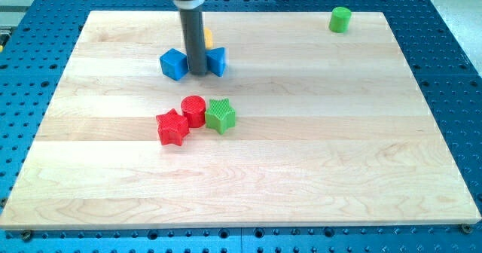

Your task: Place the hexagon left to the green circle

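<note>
My tip (197, 73) sits between two blue blocks (174, 64).

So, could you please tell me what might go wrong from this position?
My tip sits between two blue blocks, one at the view's left and one at the right, so a push may drag them. The yellow block is mostly hidden behind the rod; its shape is unclear. The green circle sits near the board's top edge.

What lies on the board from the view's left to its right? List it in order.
Red star → blue block → red cylinder → my tip, between the two blue blocks → blue block → green star → green cylinder.
</note>
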Robot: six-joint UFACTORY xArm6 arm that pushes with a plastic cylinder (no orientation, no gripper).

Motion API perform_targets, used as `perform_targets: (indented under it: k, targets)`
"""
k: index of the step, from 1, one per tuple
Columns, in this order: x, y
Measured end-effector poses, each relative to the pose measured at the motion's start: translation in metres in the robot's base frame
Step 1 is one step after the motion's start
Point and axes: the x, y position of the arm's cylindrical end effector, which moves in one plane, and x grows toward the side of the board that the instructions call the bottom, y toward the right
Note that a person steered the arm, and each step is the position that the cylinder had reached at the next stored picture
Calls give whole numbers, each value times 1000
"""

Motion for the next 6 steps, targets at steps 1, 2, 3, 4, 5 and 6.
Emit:
perform_targets:
  k: [1,2,3,4,5,6]
  targets:
    - [-17,-20]
    - [-27,-62]
    - [-71,-62]
    - [-92,-27]
    - [-86,73]
    - [-86,164]
